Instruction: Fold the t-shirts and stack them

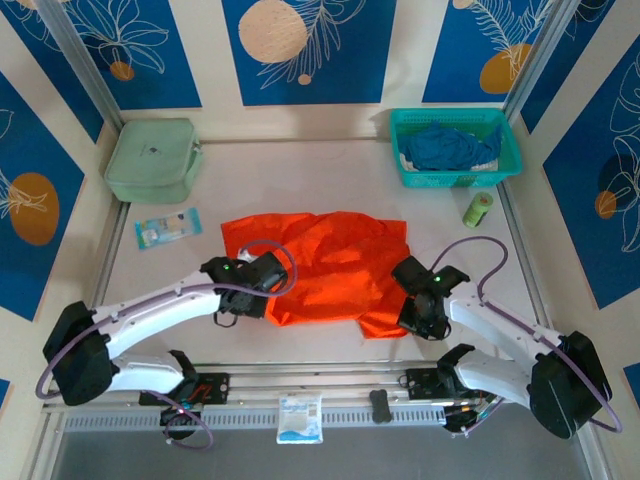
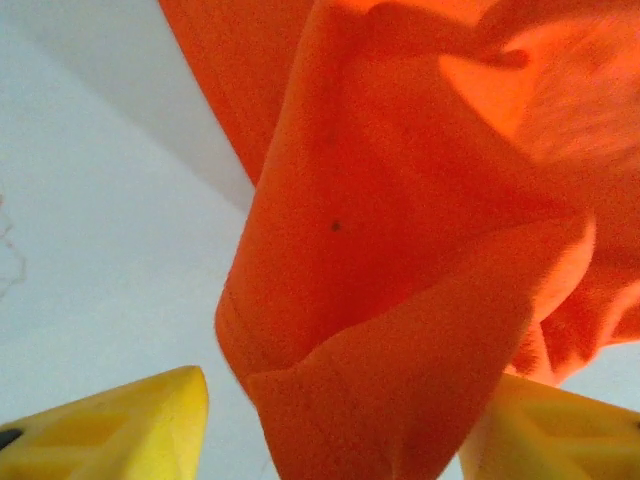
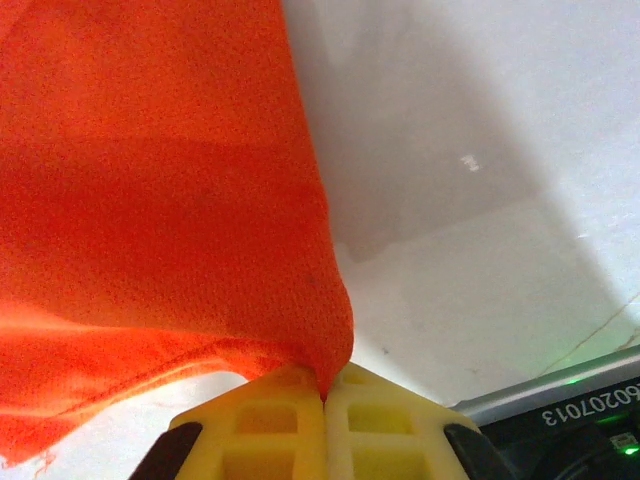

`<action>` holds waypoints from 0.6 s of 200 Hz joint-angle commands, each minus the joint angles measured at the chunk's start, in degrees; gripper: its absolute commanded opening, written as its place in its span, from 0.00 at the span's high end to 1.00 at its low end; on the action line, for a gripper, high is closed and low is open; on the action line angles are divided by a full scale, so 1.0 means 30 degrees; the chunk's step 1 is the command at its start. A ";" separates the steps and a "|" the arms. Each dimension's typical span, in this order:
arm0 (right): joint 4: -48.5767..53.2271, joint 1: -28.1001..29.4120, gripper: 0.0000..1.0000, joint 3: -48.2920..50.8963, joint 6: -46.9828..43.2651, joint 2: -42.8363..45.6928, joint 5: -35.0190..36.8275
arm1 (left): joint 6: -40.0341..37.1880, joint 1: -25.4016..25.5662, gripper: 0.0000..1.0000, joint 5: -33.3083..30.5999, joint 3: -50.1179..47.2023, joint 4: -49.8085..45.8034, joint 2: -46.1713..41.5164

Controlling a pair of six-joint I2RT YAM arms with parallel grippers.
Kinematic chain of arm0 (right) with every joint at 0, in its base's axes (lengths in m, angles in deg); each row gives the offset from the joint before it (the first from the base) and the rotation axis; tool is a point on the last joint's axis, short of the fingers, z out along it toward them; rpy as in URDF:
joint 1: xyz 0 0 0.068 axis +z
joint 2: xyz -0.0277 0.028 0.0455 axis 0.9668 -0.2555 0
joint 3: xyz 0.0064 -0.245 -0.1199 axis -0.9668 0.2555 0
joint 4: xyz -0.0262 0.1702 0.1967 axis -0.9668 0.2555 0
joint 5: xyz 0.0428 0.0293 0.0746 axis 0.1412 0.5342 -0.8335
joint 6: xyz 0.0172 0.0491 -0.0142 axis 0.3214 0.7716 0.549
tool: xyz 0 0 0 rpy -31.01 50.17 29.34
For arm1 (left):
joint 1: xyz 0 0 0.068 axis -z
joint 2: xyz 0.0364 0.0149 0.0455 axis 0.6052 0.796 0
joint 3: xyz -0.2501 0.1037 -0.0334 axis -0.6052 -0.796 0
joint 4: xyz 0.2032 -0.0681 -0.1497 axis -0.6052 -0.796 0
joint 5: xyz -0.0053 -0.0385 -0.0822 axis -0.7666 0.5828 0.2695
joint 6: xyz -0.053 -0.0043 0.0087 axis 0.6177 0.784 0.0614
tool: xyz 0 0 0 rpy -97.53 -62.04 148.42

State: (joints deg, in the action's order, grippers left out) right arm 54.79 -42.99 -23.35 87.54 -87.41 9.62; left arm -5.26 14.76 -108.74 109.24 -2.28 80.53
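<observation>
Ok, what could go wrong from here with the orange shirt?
1. The right gripper is shut on just a thin edge of the orange t-shirt, so a firm pull might slip it free.
2. The left gripper is open with bunched cloth between its fingers. Closing there could catch several layers and would likely skew the fold.

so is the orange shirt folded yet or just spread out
Not folded: the orange t-shirt lies spread and rumpled on the table. The right gripper is shut on its edge; the left gripper is open around a fold.
</observation>
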 commanded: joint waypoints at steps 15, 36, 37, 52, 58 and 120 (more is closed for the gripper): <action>0.0148 -0.0793 1.00 0.0608 -0.0240 0.0980 0.0099 | 0.1373 0.0048 0.22 -0.3366 0.3776 -0.4487 0.1201; 0.0078 -0.1005 1.00 0.0720 -0.0498 0.1316 -0.0266 | 0.1403 -0.0213 0.18 -0.4842 0.5873 -0.6919 0.1863; 0.0093 -0.1007 1.00 0.0724 -0.0505 0.1321 -0.0274 | 0.1403 -0.0205 0.18 -0.4900 0.5980 -0.7035 0.1892; 0.0074 -0.1067 1.00 0.0700 -0.0536 0.1303 -0.0255 | 0.1399 -0.0293 0.17 -0.5406 0.7082 -0.8418 0.2044; 0.0070 -0.1118 1.00 0.0703 -0.0533 0.1269 -0.0200 | 0.1457 -0.0303 0.17 -0.5504 0.7363 -0.8865 0.2011; -0.0754 -0.3422 1.00 0.0572 -0.0446 0.1798 0.0297 | -0.1611 -0.3727 0.30 -0.3394 0.6125 -0.3436 0.2887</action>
State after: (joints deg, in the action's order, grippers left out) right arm 53.39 -49.96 -21.64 86.06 -83.98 9.75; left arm -4.28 9.52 -122.18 130.37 -22.16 86.34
